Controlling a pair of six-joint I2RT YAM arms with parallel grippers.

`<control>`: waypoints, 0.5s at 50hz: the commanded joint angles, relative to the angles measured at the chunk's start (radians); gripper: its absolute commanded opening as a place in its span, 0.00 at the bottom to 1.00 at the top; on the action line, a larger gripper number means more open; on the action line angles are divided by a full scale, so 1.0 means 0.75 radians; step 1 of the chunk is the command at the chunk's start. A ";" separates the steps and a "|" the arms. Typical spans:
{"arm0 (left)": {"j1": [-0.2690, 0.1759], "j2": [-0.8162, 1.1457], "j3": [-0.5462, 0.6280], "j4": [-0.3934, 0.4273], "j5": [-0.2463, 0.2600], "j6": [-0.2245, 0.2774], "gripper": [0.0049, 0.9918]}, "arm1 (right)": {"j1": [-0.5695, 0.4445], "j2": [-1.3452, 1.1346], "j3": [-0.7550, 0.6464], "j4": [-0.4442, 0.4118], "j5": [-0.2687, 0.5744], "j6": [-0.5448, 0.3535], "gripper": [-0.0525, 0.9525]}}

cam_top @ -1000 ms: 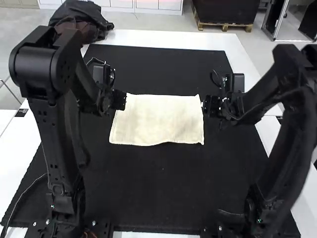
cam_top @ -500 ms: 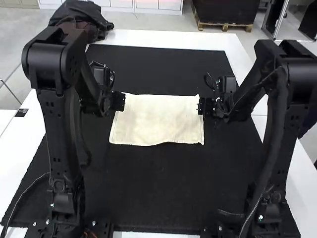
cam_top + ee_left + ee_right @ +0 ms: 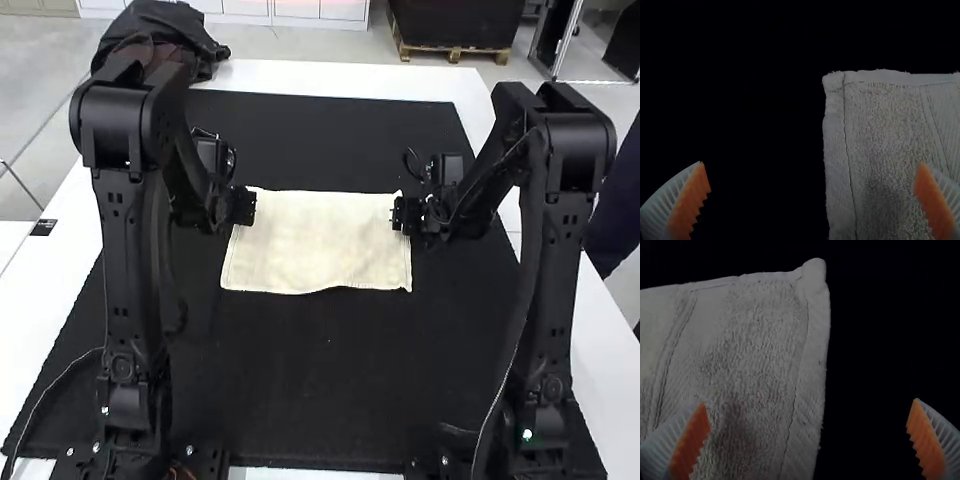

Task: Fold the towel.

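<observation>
Right gripper (image 3: 397, 214) has moved inward over the towel (image 3: 315, 245), cropped in wrist views; it and left gripper (image 3: 250, 206) gape

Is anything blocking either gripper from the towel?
Nothing visible is in the way. The left gripper and right gripper are open at opposite side edges of the towel, which lies flat on the black mat.
</observation>
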 commanded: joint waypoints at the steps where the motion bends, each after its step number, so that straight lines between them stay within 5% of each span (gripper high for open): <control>1: -0.011 0.012 0.030 0.007 0.017 0.011 0.97 | 0.029 0.025 0.048 0.009 -0.017 -0.009 0.95; 25: -0.011 0.057 0.024 -0.059 0.017 0.017 0.96 | 0.042 0.060 0.089 -0.038 -0.009 -0.040 0.95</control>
